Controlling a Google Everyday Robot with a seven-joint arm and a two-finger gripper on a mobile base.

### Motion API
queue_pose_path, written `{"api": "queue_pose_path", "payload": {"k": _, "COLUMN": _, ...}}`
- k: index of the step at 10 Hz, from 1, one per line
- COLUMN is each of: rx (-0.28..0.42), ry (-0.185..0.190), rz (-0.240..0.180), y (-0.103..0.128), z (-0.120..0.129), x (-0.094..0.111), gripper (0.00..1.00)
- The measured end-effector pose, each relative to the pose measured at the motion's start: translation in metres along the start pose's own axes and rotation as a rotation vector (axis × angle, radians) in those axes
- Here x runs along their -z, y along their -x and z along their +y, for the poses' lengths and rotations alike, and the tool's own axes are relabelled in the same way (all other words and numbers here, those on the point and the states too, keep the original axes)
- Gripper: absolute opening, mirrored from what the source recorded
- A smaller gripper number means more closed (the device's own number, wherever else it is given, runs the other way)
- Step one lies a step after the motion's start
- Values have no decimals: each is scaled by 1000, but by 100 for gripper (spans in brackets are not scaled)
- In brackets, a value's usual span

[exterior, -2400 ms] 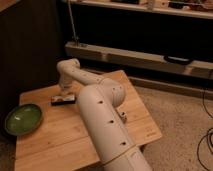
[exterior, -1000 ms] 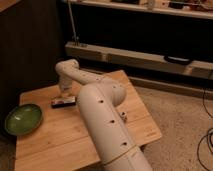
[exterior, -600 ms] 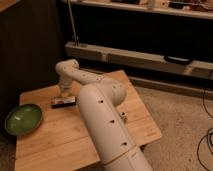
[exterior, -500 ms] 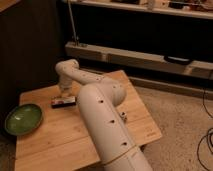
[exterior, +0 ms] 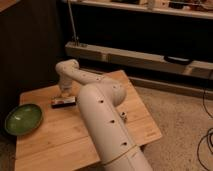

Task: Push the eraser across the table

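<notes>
White arm point(exterior: 107, 130) fills the foreground and runs from the bottom edge up and left over the tabletop point(exterior: 52, 137), which is light wood planks. Green bowl point(exterior: 23, 118) sits on the left edge of the tabletop, nothing visible in it, well apart from the arm. Small dark item point(exterior: 123, 116) lies on the tabletop just beside the arm's right side, too small to identify. Eraser point(exterior: 63, 103) lies flat on the left-rear part of the tabletop, between bowl and arm, long side roughly parallel to the rear edge, dark body with a lighter top. Gripper point(exterior: 64, 93) points down just behind the eraser, at or very near its far long side; contact unclear, and can't tell if it's open or closed. Behind the table is dark wall, then a long light shelf point(exterior: 135, 56) with a black object point(exterior: 177, 60) on it. Cable point(exterior: 206, 142) lies on the speckled floor at right.
</notes>
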Motion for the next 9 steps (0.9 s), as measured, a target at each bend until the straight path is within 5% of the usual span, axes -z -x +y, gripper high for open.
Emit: {"api": "queue_pose_path", "payload": {"k": 9, "rx": -1, "ry": 0, "rz": 0, "y": 0, "z": 0, "x": 3, "gripper": 41}}
